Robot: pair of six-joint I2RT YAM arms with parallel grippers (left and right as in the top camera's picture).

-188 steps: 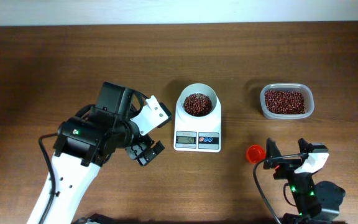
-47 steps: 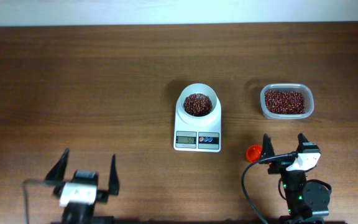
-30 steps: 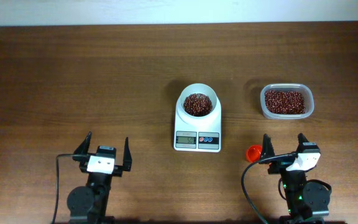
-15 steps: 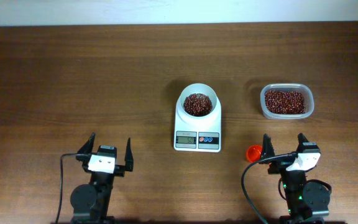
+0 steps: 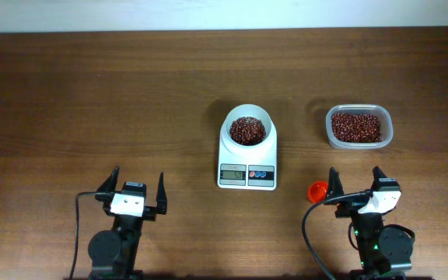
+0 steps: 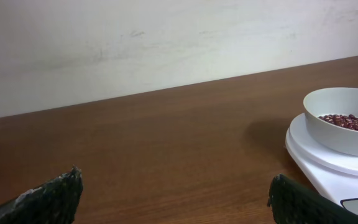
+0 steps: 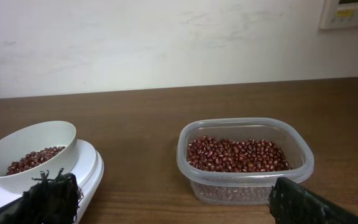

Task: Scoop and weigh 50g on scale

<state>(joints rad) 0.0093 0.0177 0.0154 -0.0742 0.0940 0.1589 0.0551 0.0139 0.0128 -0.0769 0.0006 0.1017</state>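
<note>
at mid-table, scale with white bowl of red-brown beans on top, display toward the near edge. right of it, well apart, clear tub of beans. near the front edge, left gripper and right gripper, jaws spread wide, holding nothing. just beside the right gripper, red scoop lying on the table.
</note>
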